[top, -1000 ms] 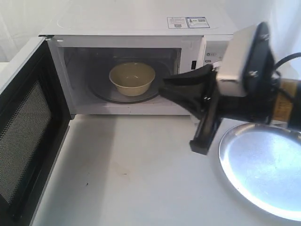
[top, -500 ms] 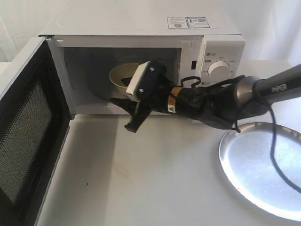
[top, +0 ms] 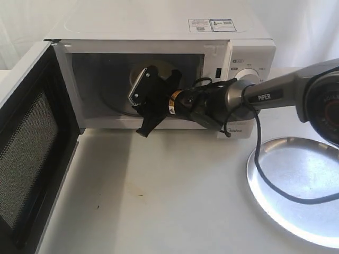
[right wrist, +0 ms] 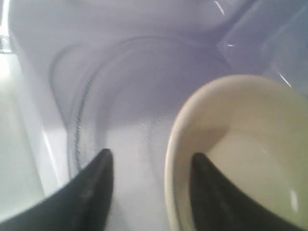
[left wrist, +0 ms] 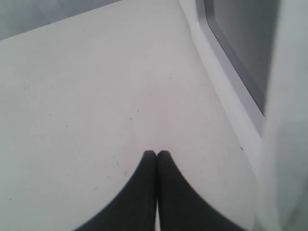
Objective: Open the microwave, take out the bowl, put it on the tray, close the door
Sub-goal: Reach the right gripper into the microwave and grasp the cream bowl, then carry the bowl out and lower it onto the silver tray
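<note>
**Right gripper (right wrist: pixel 150 156) at the bowl's rim, inside the open microwave (top: pixel 159 26)**

The bowl (right wrist: pixel 240 144) sat on the turntable (right wrist: pixel 130 96) in the cavity, with the door (top: pixel 26 143) swung wide and the tray (top: pixel 296 190) waiting on the table (left wrist: pixel 72 96). The right fingers (right wrist: pixel 94 192) stood moderately apart and held nothing. One was outside the bowl over the glass and one inside past the rim; whether either touched the wall could not be told. A sound pinch would want the rim seated deep between the pads before closing, then a level lift clear of the cavity's lip. The left gripper (left wrist: pixel 156 156) was pressed together, empty, over the table near the door.
</note>
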`<state>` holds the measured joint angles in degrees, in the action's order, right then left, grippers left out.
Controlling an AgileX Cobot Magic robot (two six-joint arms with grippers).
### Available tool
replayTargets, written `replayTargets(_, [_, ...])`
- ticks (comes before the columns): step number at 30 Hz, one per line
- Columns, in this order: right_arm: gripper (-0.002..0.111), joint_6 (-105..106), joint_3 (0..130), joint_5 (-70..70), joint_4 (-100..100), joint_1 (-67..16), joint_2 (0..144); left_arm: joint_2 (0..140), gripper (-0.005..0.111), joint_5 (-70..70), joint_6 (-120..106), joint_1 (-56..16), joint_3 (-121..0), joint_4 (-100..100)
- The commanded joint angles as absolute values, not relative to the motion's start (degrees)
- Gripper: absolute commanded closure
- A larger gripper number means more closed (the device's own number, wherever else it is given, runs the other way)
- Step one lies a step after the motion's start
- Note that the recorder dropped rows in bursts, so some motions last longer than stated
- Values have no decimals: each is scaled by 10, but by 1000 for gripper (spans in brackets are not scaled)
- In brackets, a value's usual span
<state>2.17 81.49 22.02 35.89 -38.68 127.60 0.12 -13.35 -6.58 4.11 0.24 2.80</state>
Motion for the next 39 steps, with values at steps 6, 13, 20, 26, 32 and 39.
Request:
replayTargets(6, [108,23,812,184,408,-452,1220,0,107,-132,-62,39,0,26])
replayTargets(13, [108,24,766,-140,463,-559,1111,0,107,-132,-62,39,0,26])
replayTargets(20, [108,-61,721,-556,459,-588,1049,0,107,-132,-62,39,0,26])
replayTargets(26, [108,-94,626,-680,460,-563,1041,0,107,-132,-62,39,0,26])
replayTargets(32, [108,-183,554,-611,493,-536,1041,0,107,-132,-62,39,0,26])
replayTargets(39, [105,-261,539,-585,573,-525,1041,0,107,-132,-62,39,0,26])
